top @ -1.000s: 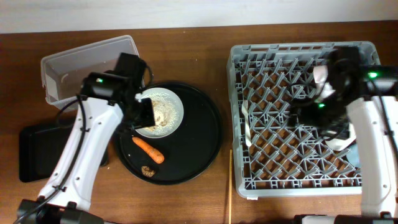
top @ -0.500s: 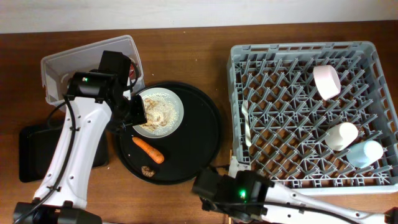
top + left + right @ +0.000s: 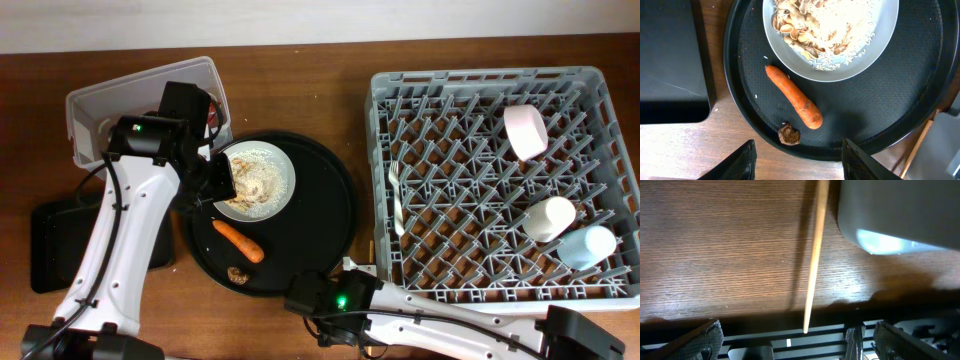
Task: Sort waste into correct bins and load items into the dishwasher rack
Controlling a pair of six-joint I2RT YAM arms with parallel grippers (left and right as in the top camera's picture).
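While left pincer [image 3: 798, 152] and right pincer [image 3: 797, 336] gape empty, smooth tapered carrot [image 3: 794, 103], slim wooden chopstick [image 3: 814, 255].

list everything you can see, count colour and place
table: one, brown wood, under everything
dishwasher rack: one, grey, right side
white and pink cups: two, one white, one pale pink, rack's right part
blue cup: one, pale blue, rack's front right
fork: one, white, rack's left part
round tray: one, black, centre
dish: one, white, on round tray
food scraps: one heap, pale, in dish
carrot: one, orange, round tray
brown lump: one, brown, round tray's front
clear tub: one, clear, back left
red scrap: one, red, tub's right end, mostly hidden
flat tray: one, black, left edge
chopstick: one, wooden, beside rack's front left
left claw: one, dark, open above round tray
right claw: one, dark, open above chopstick
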